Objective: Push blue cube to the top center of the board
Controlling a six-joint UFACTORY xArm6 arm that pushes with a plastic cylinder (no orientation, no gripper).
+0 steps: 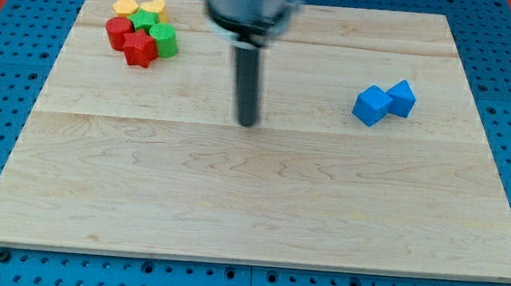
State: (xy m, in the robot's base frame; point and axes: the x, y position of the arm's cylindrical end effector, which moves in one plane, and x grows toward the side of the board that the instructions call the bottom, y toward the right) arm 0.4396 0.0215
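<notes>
Camera view: my tip [247, 122] mid-board, well left of blue cube [372, 106]; no claw visible.

The blue cube [372, 106] lies on the worktop [251, 197] at the view's right, a little above mid-height, turned so one corner faces the view's bottom. Its upper right side touches a second blue block [402, 97], and it sits flat
</notes>
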